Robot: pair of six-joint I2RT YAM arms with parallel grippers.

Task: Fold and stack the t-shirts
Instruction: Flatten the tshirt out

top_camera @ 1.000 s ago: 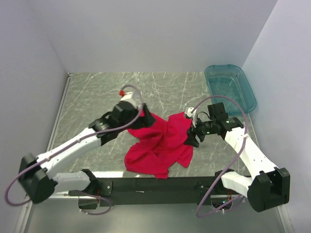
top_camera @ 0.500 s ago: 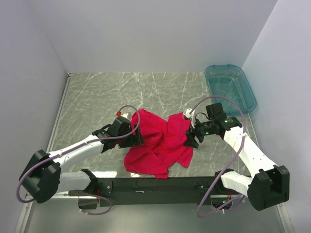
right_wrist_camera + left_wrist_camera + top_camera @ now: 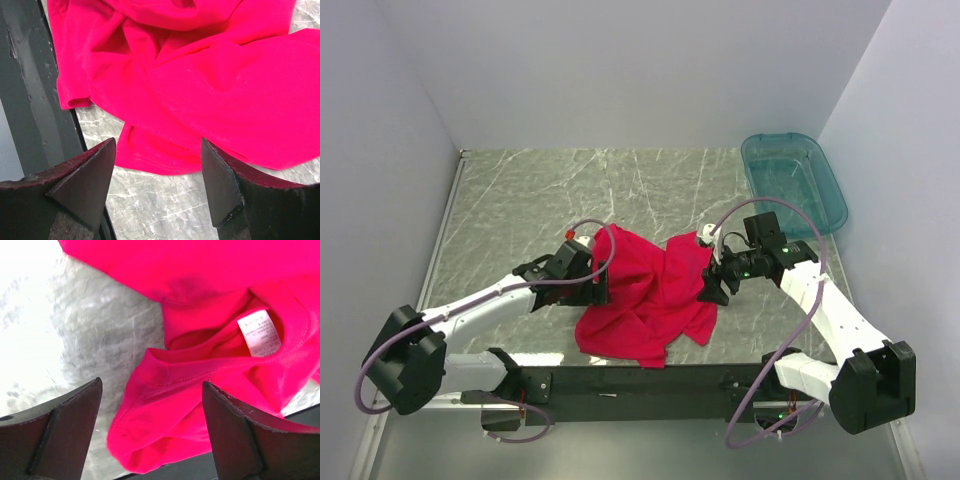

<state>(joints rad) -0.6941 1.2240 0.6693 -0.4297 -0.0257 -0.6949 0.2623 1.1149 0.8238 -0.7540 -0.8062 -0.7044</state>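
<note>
The red t-shirt lies crumpled on the marble table, near the front edge between both arms. My left gripper is low at the shirt's left edge and stands open. In the left wrist view the left gripper has a folded red hem lying between its spread fingers, and the white neck label shows inside the collar opening. My right gripper hovers at the shirt's right edge, open. In the right wrist view the right gripper is above a shirt edge and bare table.
A teal plastic bin stands at the back right corner. The black mounting rail runs along the near table edge, just under the shirt's lower corner. White walls close in the left, back and right sides.
My left arm came down from above the shirt's upper left part to table level at its left edge. The shirt's top left fold settled flatter. The right arm stayed in place.
</note>
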